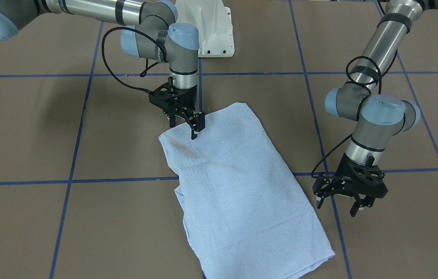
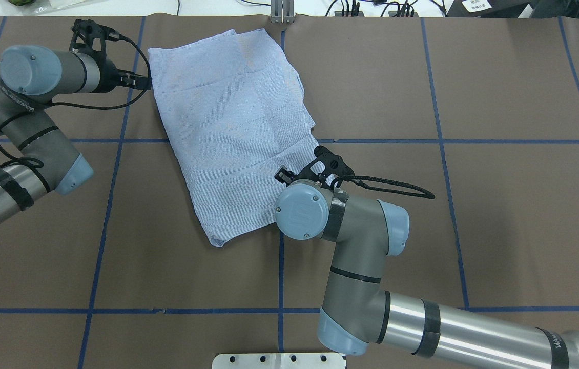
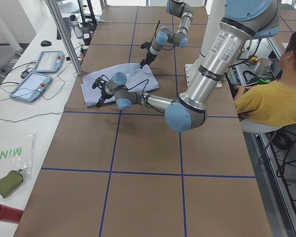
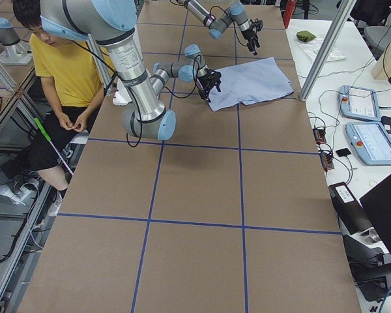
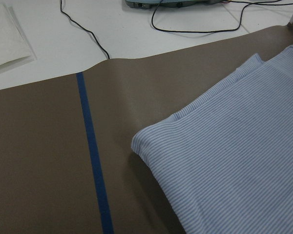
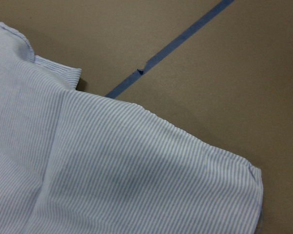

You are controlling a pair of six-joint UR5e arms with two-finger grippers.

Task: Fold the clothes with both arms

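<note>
Shirt point(image 1: 238, 186) folded flat, right arm point(image 1: 182, 54) jaws apart over one corner, left arm point(image 1: 381, 116) jaws apart beside its edge

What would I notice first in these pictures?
A light blue striped shirt lies folded into a rectangle on the brown table with blue tape lines. Two grey robot arms bend toward it: the right end effector hangs open over the end nearest the robot, and the left end effector hangs open beside the far end, off the cloth.
</note>
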